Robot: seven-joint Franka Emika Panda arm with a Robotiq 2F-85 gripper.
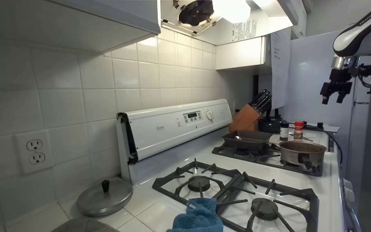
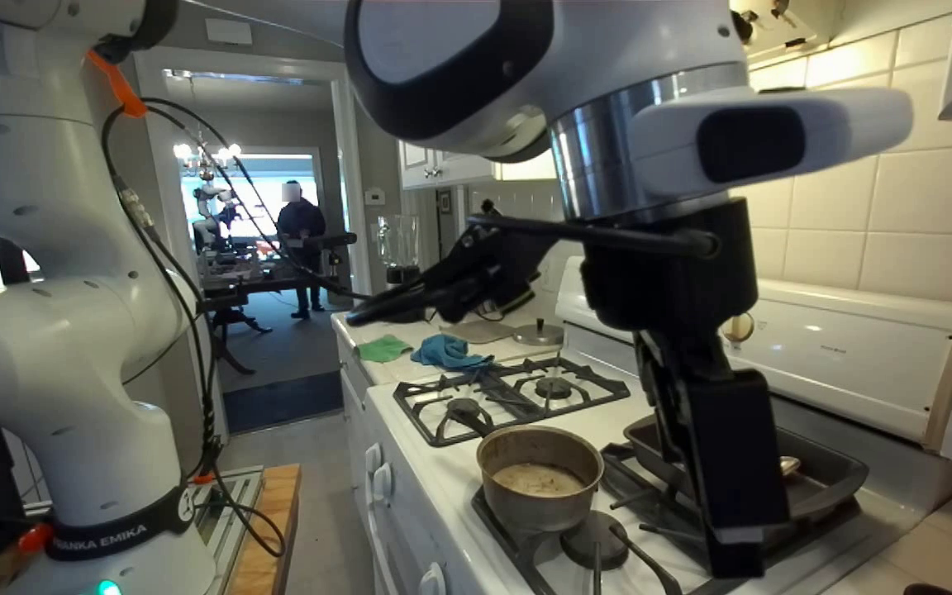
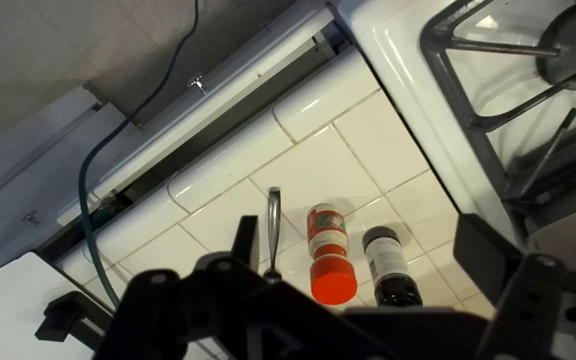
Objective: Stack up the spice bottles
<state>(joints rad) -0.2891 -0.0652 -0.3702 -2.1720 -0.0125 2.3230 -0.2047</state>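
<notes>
Claw (image 1: 332,99): fingers parted, nothing held; it hangs well above the tiled surface (image 3: 313,165).
Red-capped bottle (image 3: 330,252): upright on the surface, left of its partner in the wrist view.
Dark-capped bottle (image 3: 389,262): upright, just to the right, not touching; we find no stacking done.
Knock-over risk: in the wrist view the parted fingers span both bottles; lowered uncorrected, we judge, one could tip the neighbour.
Topple risk: each cap offers a small seat; off-centre placing or early release would likely drop the upper bottle.
Metal utensil (image 3: 274,220): just left of the bottles; a fallen one might strike it.
Drawer (image 3: 218,102): at the surface's edge, apparently ajar.
Stove (image 3: 398,55): right of the bottles, bearing a saucepan (image 1: 291,156) and baking pan (image 1: 242,141).
Room: knife block (image 1: 245,119) and apparent refrigerator (image 1: 308,74) on the far side; a person (image 2: 301,223) stands past the doorway (image 2: 346,165).
</notes>
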